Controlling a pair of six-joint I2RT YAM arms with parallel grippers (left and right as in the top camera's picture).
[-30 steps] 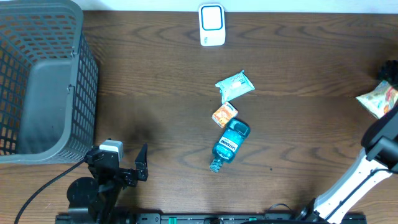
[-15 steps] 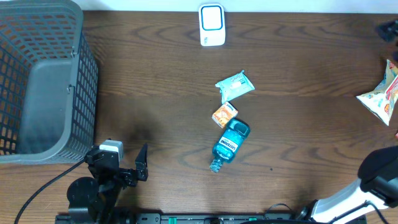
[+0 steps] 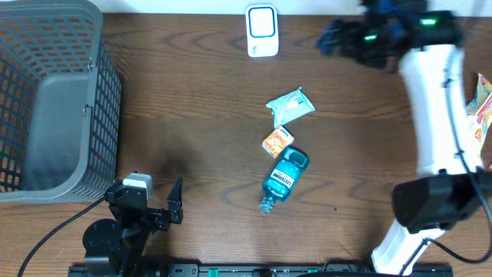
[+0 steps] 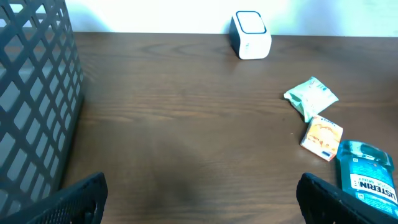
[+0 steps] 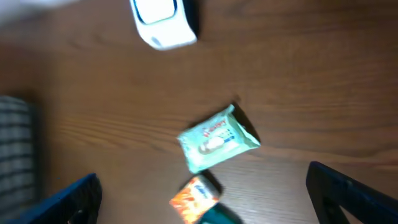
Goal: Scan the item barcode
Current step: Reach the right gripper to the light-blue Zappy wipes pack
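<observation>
Basket left; scanner beyond green packet, orange packet, mouthwash bottle.

We see dark brown tabletop, wood grain running in long wavy bands. We note pale, plain wall directly behind far edge, showing as thin white strip in overhead view. Black rail runs along near edge. We find light even and soft: faint sheen on wood in left wrist view, shadows weak.
</observation>
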